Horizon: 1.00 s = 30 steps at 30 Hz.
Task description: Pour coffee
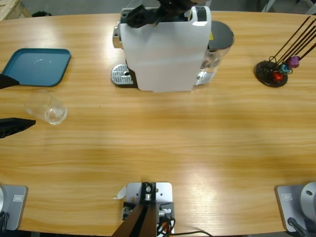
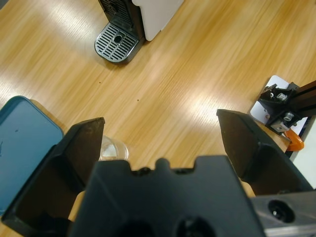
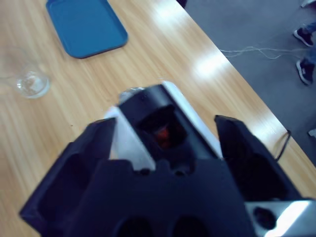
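The left claw (image 1: 10, 101) enters from the left edge of the high view with its two black jaws spread wide, one on each side of the clear glass (image 1: 46, 107) and neither touching it. In the left wrist view the left claw (image 2: 160, 131) is likewise wide open, and the glass (image 2: 112, 149) shows just beside the inner face of one jaw, standing upright on the table (image 1: 197, 148). No coffee can be made out in the glass; its bottom looks clear in every view.

The right claw (image 3: 165, 126) is held above the top of the coffee machine (image 3: 158, 118), jaws spread on either side of the open black hatch, where a small red object shows inside. The jaws grip nothing. In the high view the right claw (image 1: 148, 15) appears as black parts over the rear top of the coffee machine (image 1: 163, 54).

The coffee machine is white and boxy, standing at the far middle of the table, with a round metal drip grate (image 1: 121, 75) at its left foot. A blue tray (image 1: 37, 66) lies near the glass, toward the far left. A black capsule stand (image 1: 276, 69) with thin rods is well apart at the far right.
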Tool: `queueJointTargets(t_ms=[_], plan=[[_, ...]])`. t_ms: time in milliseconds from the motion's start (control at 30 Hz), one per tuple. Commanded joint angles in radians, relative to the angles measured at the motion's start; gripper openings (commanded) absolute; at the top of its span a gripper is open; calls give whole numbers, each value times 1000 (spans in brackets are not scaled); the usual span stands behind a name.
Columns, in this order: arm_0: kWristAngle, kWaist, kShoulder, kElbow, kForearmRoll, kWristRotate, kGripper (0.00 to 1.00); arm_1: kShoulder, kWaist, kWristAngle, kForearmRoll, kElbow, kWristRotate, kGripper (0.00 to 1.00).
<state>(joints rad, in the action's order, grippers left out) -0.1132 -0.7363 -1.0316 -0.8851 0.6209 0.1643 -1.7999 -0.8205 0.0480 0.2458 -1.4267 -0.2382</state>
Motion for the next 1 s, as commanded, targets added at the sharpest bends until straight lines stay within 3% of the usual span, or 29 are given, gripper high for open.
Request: queueJointTargets(t_ms=[33, 100, 200, 300, 333, 400, 467, 500, 733, 1000], plan=[[10, -6, 8, 39, -30, -15, 996, 82, -145, -56, 203, -89, 76, 885], [10, -6, 19, 39, -29, -15, 994, 117, -170, -113, 209, -71, 179, 884], [10, -6, 36, 37, -29, -15, 991, 188, -194, -193, 217, -32, 469, 876], [10, -6, 50, 37, -29, -15, 991, 271, -201, -246, 222, 66, 662, 758], [10, -6, 54, 37, -29, -15, 991, 296, -201, -272, 222, 96, 710, 688], [10, -6, 58, 37, -27, -15, 991, 338, -201, -318, 224, 155, 801, 441], [7, -6, 60, 35, -27, -15, 991, 369, -201, -339, 226, 218, 874, 36], [6, -6, 62, 33, -27, -15, 991, 382, -201, -366, 228, 246, 885, 0], [2, -6, 77, 31, -6, -15, 991, 398, -200, -500, 302, 282, 973, 0], [-7, -6, 111, 69, 21, -13, 991, 228, -133, -591, 262, 57, 1069, 0]])
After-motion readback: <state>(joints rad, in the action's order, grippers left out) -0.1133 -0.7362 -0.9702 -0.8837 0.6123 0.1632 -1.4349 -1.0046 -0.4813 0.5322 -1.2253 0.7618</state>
